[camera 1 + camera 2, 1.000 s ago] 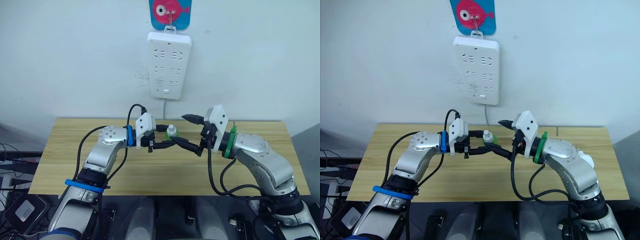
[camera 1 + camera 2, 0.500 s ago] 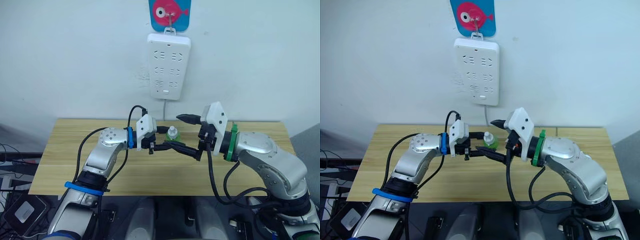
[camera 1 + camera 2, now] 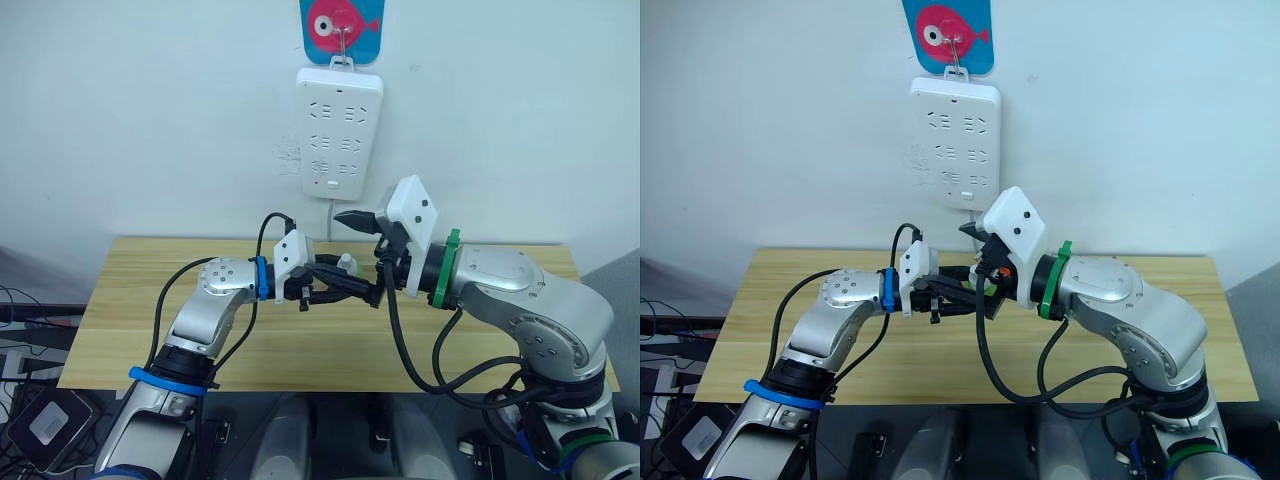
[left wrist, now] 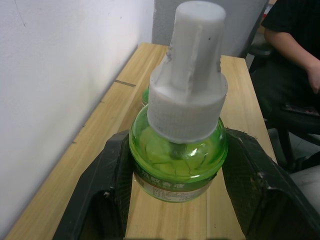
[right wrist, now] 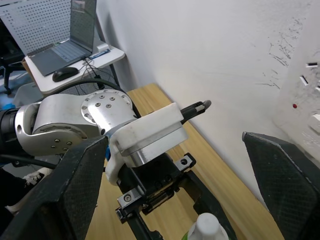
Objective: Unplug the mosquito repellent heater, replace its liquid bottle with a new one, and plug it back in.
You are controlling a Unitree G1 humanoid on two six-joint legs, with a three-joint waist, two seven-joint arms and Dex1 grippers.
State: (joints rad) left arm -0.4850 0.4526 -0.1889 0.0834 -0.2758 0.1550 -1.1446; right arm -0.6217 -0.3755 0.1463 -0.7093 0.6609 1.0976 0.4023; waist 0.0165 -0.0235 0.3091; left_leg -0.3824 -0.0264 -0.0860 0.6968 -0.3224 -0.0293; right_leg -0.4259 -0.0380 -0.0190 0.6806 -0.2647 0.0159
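Note:
My left gripper [image 3: 338, 283] is shut on the new one [image 4: 176, 159], a green see-through bottle with a white screw cap [image 4: 192, 75], and holds it upright above the table. My right gripper [image 3: 358, 256] is open. Both fingers are above the bottle, so the cap [image 5: 205, 230] sits below the gap without touching either. A sliver of green [image 4: 145, 95] shows on the table behind the held bottle, and I cannot tell what it is. The mosquito repellent heater and its liquid bottle are out of view.
A long white power strip [image 3: 340, 133] hangs on the wall under a fish-shaped hook, its cord dropping behind the wooden table [image 3: 150, 330]. A seated person [image 4: 295, 45] is beyond the table's end. A side desk carries a laptop [image 5: 65, 50].
My right arm has swung left and up towards the left gripper, so its open fingers are now above the bottle's cap. The left gripper has kept its hold and barely moved.

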